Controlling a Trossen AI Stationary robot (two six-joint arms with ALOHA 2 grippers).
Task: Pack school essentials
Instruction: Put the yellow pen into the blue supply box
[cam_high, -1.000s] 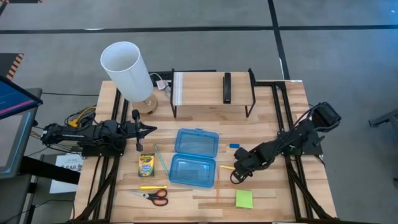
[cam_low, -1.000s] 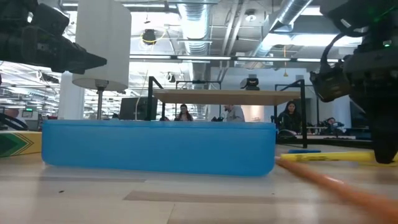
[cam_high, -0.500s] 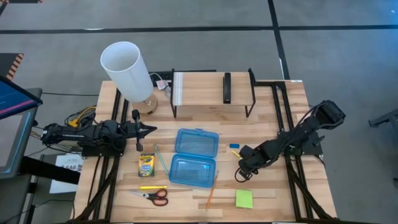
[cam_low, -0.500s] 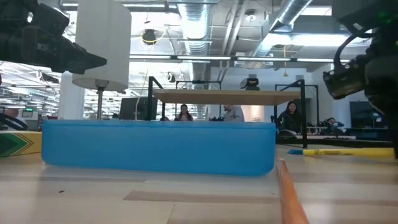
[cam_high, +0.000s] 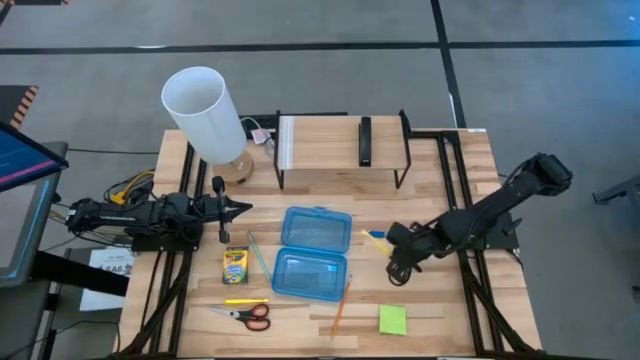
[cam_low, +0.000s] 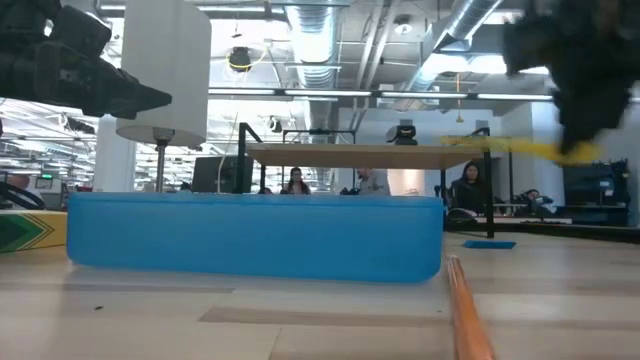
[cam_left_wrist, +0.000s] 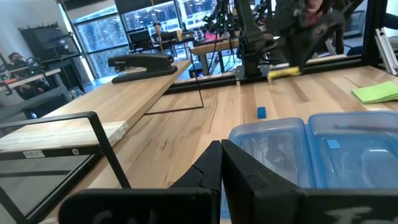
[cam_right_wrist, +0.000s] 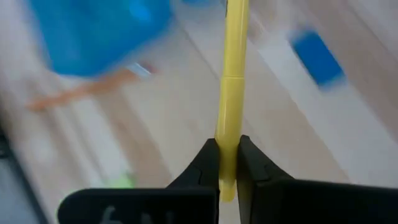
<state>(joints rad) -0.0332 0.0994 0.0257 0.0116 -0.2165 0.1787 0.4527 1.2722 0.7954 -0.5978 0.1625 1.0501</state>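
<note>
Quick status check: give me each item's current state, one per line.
Right gripper: shut on yellow pencil, lifted off table.
Left gripper: shut, empty, waiting at left.
Blue case: open, lying flat.
Scissors: closed, on table.
Crayon box: lying flat.
Orange pencil: on table beside case.

The open case (cam_high: 313, 254) lies mid-table, crayon box (cam_high: 235, 265) to its left, sticky-note pad (cam_high: 392, 320) to its right.

Open bench (cam_high: 430, 310) right of blue case (cam_high: 313, 253), crossed only by orange pencil (cam_high: 340, 305), sticky-note pad (cam_high: 392, 319) and blue eraser (cam_high: 377, 234); lamp (cam_high: 205, 115) and black rack (cam_high: 342, 150) block the rear.
</note>
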